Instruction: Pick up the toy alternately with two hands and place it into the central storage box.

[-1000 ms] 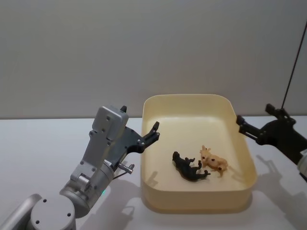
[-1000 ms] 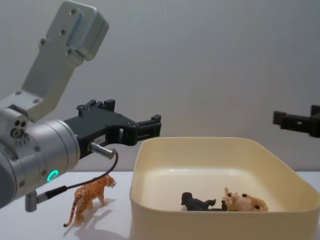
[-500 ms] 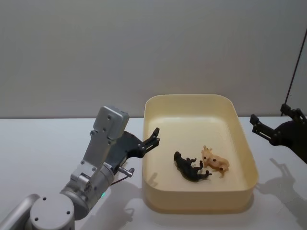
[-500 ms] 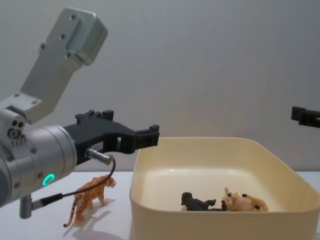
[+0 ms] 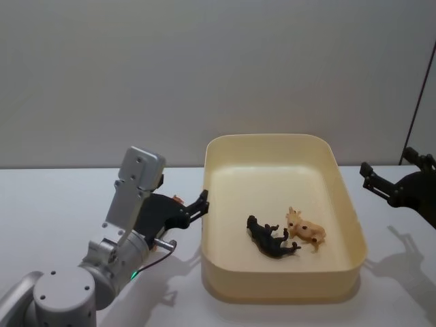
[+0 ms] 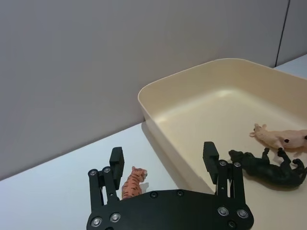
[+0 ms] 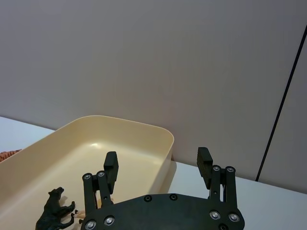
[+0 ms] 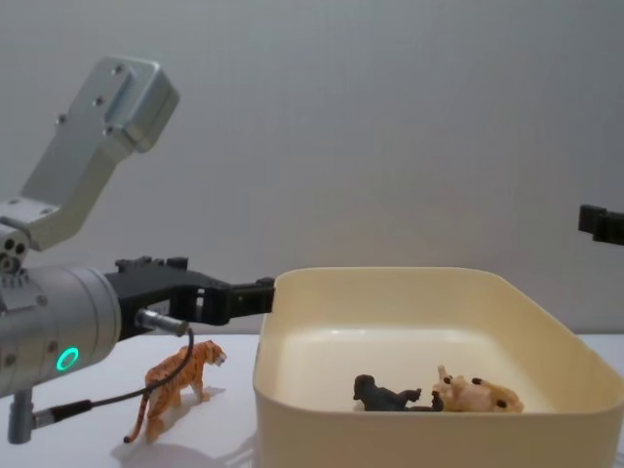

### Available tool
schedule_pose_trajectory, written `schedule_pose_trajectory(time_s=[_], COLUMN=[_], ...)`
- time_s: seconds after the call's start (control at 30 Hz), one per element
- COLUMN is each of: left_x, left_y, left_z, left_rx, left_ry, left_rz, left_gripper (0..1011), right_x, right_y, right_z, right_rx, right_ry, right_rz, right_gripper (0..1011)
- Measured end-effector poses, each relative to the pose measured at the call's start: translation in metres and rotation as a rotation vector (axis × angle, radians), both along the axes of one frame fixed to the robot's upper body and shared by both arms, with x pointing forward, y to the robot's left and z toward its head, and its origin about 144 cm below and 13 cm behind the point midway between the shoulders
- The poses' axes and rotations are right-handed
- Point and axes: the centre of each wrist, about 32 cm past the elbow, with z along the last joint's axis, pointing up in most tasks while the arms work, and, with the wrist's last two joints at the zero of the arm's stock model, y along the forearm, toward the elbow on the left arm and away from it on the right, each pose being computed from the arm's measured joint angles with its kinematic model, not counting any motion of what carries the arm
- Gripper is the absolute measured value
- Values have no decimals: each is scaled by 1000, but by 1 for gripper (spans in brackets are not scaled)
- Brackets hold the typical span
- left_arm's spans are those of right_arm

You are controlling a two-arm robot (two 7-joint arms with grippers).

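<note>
An orange striped toy tiger (image 8: 175, 384) stands on the white table just left of the central storage box (image 5: 283, 291), a cream tub. My left gripper (image 5: 199, 204) hovers open above the tiger, its fingertips close to the tub's left wall. In the left wrist view the tiger (image 6: 133, 181) sits between the open fingers (image 6: 116, 158), nearer one of them, and is not touched. A black toy animal (image 5: 271, 239) and a tan one (image 5: 304, 230) lie inside the tub. My right gripper (image 5: 383, 185) hangs open and empty beyond the tub's right side.
The tub's left wall (image 8: 268, 390) stands right beside the tiger. A plain grey wall runs behind the table. A dark slanting seam runs up the wall at the far right. Bare white table lies left of the tiger.
My left gripper has dropped and drawn back leftward from over the tub's rim to above the tiger. The right gripper has pulled away to the right.
</note>
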Motion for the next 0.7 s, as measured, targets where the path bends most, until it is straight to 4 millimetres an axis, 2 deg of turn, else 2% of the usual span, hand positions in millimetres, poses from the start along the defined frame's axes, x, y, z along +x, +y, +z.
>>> schedule_pose_trajectory(time_s=[0.7], left_x=[19], left_y=[18], left_z=[-13], left_rx=[-53], left_ry=[133], left_rz=[72], left_gripper=[1001], right_x=[-1], right_y=[-1], right_z=[0], right_rx=[0], right_ry=[-2], right_rz=[-5], right_gripper=[1001])
